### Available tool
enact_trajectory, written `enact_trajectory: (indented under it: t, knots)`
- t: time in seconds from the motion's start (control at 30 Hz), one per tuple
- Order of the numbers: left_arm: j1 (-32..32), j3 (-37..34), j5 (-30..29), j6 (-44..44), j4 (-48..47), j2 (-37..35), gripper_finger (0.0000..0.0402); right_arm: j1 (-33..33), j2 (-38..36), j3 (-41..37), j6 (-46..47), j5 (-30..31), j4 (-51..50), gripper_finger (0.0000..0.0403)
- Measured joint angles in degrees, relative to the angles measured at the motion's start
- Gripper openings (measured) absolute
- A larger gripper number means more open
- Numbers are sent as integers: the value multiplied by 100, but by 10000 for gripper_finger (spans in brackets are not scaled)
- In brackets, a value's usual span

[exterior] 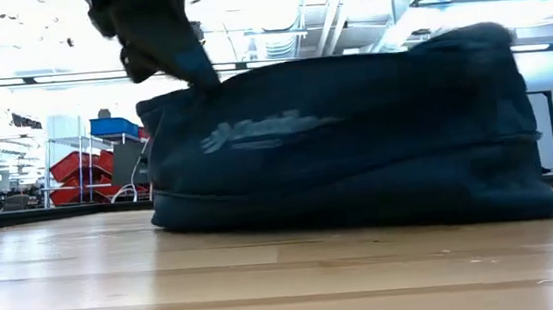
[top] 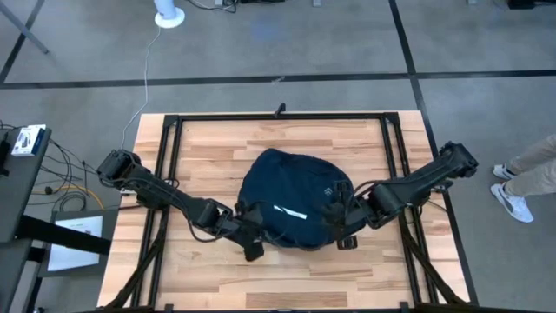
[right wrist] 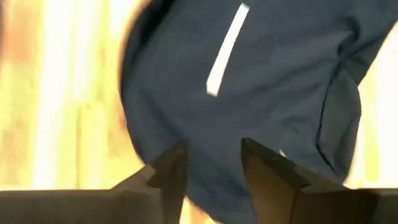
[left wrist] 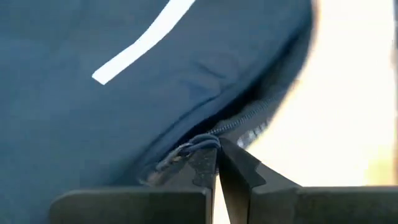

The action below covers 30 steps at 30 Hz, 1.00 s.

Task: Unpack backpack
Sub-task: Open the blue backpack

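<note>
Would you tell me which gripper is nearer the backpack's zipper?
Left. The left gripper is shut on the fabric beside the zipper at the backpack edge; the right gripper is open over the fabric near the white stripe.

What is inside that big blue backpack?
Nothing inside can be seen. The backpack lies closed on the table, its zipper still shut. The left claw is pinched on the fabric beside the zipper; the right claw is open against the fabric.
</note>
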Motion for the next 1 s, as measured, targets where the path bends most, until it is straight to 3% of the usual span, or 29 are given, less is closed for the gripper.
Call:
enact_trajectory:
  t: [0.2,0.37,0.53,0.73,1.0]
  knots:
    - [-1,0,333,694,958,3,0,135,181,-188,95,-1,1673,199]
    - [-1,2,1161,1705,1794,5,0,137,550,-328,225,246,2097,213]
    - [85,2,1727,2123,1676,10,0,-10,1109,-330,195,348,2594,214]
    - [93,2,1851,2247,1625,10,0,-178,1502,-330,187,390,2732,214]
    - [154,4,1848,2289,1443,10,0,-110,1301,-263,258,383,2759,214]
